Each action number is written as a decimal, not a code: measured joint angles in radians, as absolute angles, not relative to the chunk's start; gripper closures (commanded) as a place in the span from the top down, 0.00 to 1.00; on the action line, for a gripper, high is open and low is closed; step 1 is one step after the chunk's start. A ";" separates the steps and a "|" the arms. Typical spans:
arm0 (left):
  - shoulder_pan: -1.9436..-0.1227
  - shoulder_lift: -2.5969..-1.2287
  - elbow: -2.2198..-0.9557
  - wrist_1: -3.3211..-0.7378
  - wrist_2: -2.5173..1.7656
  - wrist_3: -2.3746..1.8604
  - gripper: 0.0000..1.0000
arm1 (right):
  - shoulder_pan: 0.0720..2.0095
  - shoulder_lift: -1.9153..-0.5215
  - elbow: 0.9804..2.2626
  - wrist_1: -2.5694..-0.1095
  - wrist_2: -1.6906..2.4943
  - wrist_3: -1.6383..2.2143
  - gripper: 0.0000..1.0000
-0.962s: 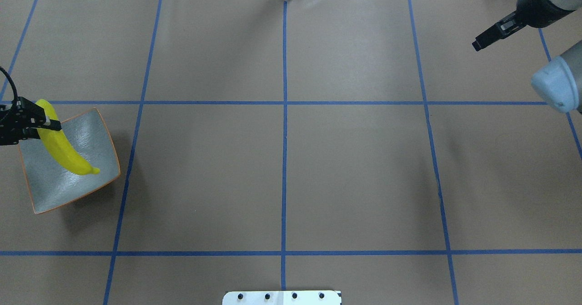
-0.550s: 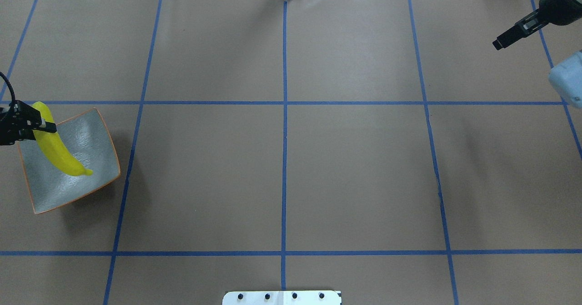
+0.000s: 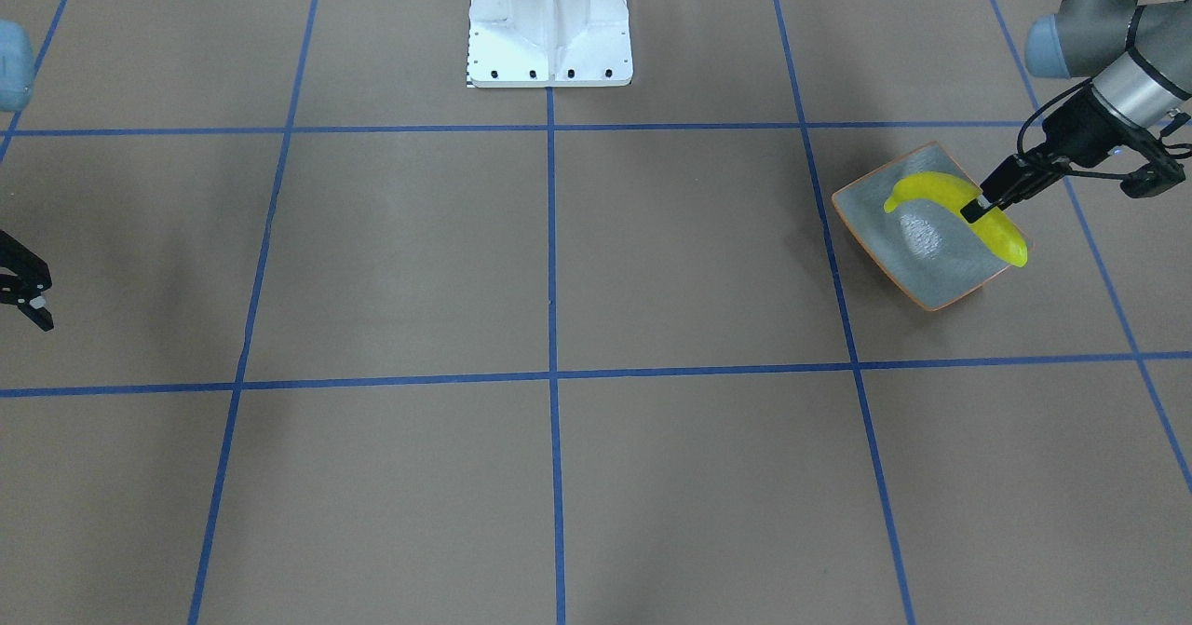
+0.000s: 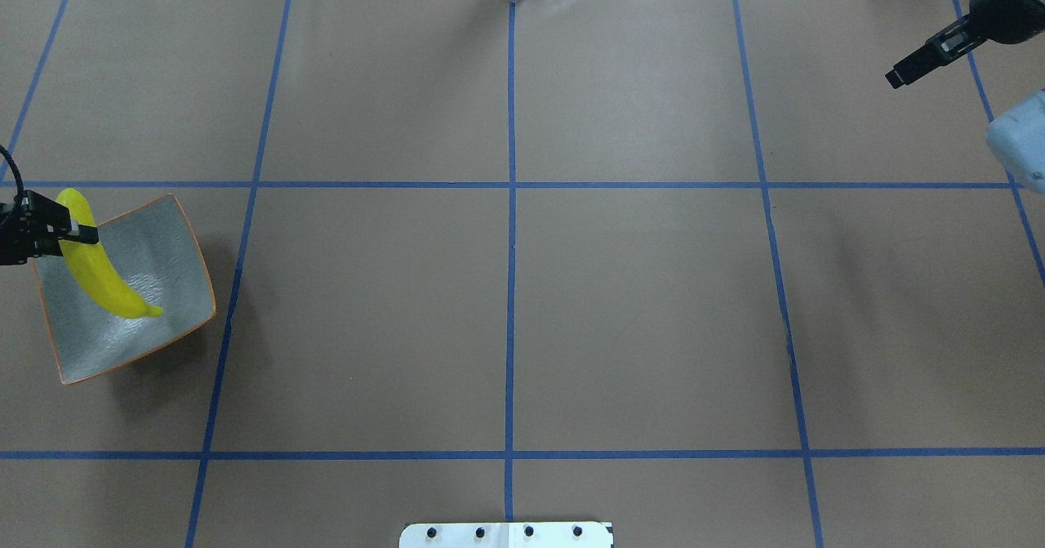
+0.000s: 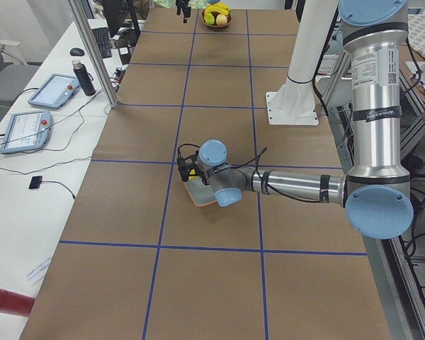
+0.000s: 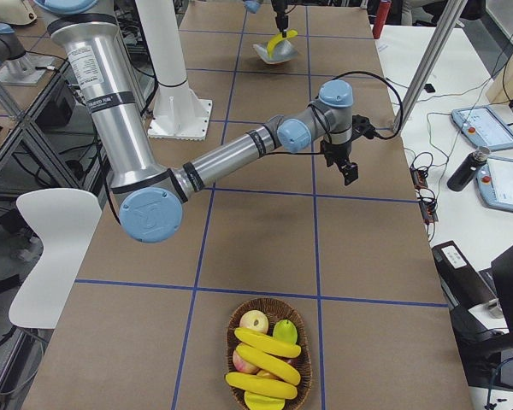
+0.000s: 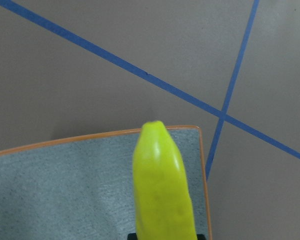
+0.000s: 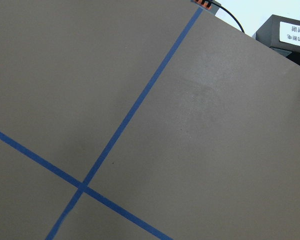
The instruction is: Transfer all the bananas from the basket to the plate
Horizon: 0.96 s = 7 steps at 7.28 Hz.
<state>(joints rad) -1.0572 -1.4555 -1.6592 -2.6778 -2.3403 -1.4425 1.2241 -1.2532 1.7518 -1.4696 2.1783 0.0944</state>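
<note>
My left gripper point(image 4: 77, 233) is shut on a yellow banana point(image 4: 102, 274), gripping it near its upper end. The banana hangs slanted over the blue-grey plate point(image 4: 163, 287) with the orange rim, at the table's left side. The front-facing view shows the same banana point(image 3: 931, 187) with its lower tip close to the plate point(image 3: 931, 257), held by the left gripper point(image 3: 980, 208). I cannot tell whether it touches. The basket point(image 6: 303, 329) at the table's right end holds more bananas point(image 6: 265, 343). My right gripper point(image 4: 898, 77) hovers open and empty at the far right.
The basket also holds an apple point(image 6: 255, 322) and a green fruit point(image 6: 284, 330). The white robot base point(image 3: 549, 20) stands at the middle of the near edge. A side table with tablets point(image 6: 479, 128) and a bottle point(image 6: 462, 168) runs along the far side.
The left gripper has carried the banana a little leftward and lower over the plate. The right gripper swung toward the right edge, then held nearly still.
</note>
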 measured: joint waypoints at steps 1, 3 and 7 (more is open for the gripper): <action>-1.057 -1.456 -1.654 -2.691 -2.341 -1.442 0.89 | 1.224 -1.251 1.752 -1.470 2.178 0.095 1.00; -1.057 -1.457 -1.650 -2.702 -2.340 -1.441 0.99 | 1.224 -1.249 1.752 -1.470 2.177 0.095 1.00; -1.063 -1.467 -1.689 -2.707 -2.357 -1.440 1.00 | 1.234 -1.265 1.748 -1.471 2.197 0.088 1.00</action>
<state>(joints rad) -1.0626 -1.4667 -1.6887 -2.7069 -2.3568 -1.4397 1.2340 -1.2650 1.7479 -1.4710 2.1971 0.0882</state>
